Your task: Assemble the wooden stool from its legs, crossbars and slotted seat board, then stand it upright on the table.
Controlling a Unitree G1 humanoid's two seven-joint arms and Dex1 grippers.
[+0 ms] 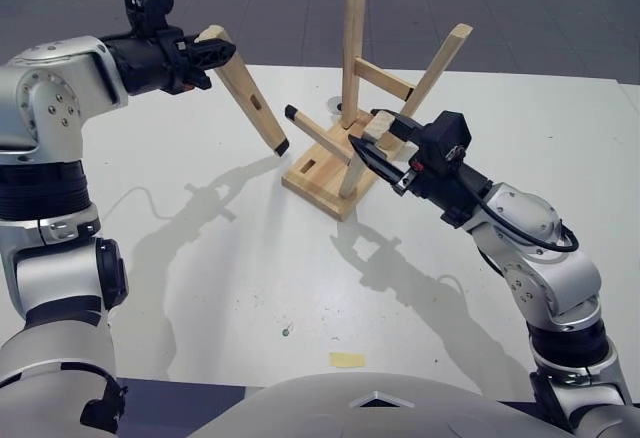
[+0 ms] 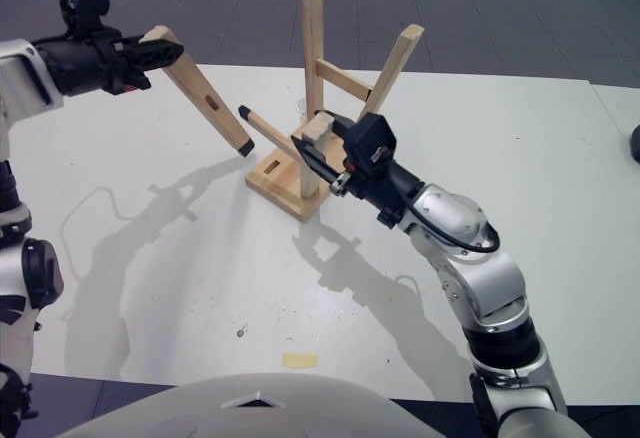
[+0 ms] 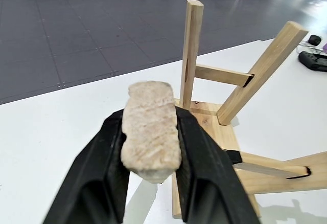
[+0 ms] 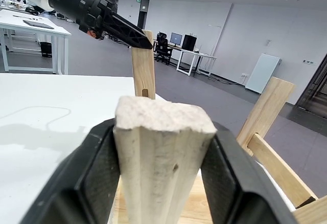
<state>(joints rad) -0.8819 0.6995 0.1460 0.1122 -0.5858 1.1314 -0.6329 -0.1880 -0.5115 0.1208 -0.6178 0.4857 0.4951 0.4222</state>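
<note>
White worktop [image 1: 250,288] carried the lot. We saw the slotted seat board [image 1: 312,180] lying flat on it, toward 12 o'clock from the middle.

Two legs stood up out of the board. The upright leg [image 1: 352,48] was at the board's 12 o'clock. The tilted leg [image 1: 442,60] leaned off toward 1 o'clock. A crossbar [image 1: 385,80] joined the pair.

Right gripper [image 1: 372,150] sat at 4 o'clock of the board, jaws pinching the top end of a third leg [image 1: 351,176]. That leg's lower end met the board; we could not tell if it was seated in a slot.

Left gripper [image 1: 215,53] hung at 10 o'clock of the board, above the worktop, jaws clamped on the top of a fourth leg [image 1: 250,98]. That leg was tilted, lower end pointing at the board, clear of everything.

Second crossbar [image 1: 315,131] stuck out of the third leg toward 10 o'clock. Its dark tip was near the fourth leg's foot, not touching.

Yellow scrap [image 1: 347,360] lay at 6 o'clock by the near edge.
</note>
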